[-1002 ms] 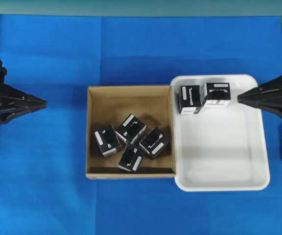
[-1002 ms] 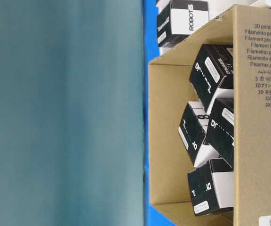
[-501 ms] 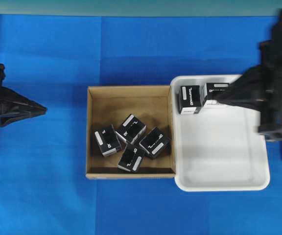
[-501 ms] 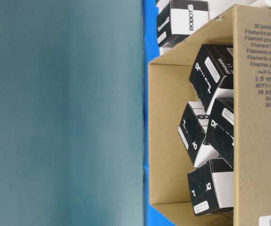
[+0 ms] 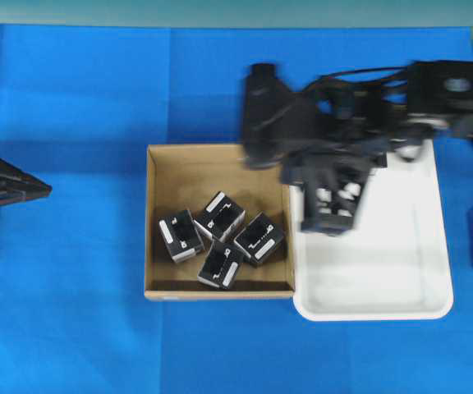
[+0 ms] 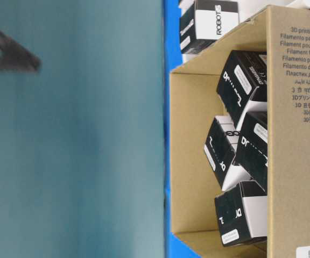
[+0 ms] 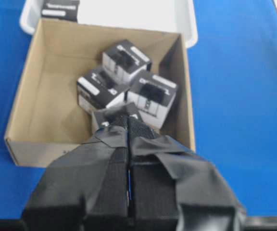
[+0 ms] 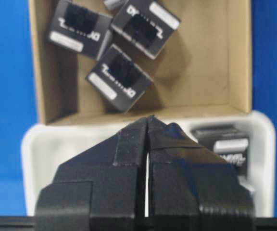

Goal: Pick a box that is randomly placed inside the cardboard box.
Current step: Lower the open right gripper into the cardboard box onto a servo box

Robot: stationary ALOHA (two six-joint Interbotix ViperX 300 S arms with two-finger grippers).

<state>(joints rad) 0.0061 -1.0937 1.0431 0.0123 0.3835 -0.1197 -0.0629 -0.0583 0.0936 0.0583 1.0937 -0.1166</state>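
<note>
- The right pincer [image 8: 148, 122] is sitting with its two fingers pressed together, nothing between them; in its own wrist view the tip is hanging over the near wall of the cardboard box [image 8: 129, 113], where that wall is meeting the white tray [image 8: 42, 144].
- Just beyond that tip, inside the carton, three black boxes are showing; the nearest box [image 8: 119, 79] is lying tilted, its white label facing up.
- To the right of the tip, in the tray, another black labelled box [image 8: 222, 144] is resting against the tray's rim.
- From overhead the right arm [image 5: 335, 131] is stretching, blurred, across the tray [image 5: 401, 279] towards the carton's far right corner, covering the tray's upper part.
- The left pincer [image 7: 128, 127] is also closed tight, fingers touching along their whole length and gripping nothing.
- Its tip is pointing into the carton [image 7: 37, 96] from outside the near wall; four black boxes are clustered just ahead of it, the closest one [image 7: 105, 115] partly hidden behind the fingertips.
- In the overhead view the left pincer [image 5: 43, 190] is lying well apart from the carton [image 5: 150, 222], over the blue table [image 5: 72, 312].
- The four boxes [image 5: 220, 238] are crowding the carton's front half, touching one another.
</note>
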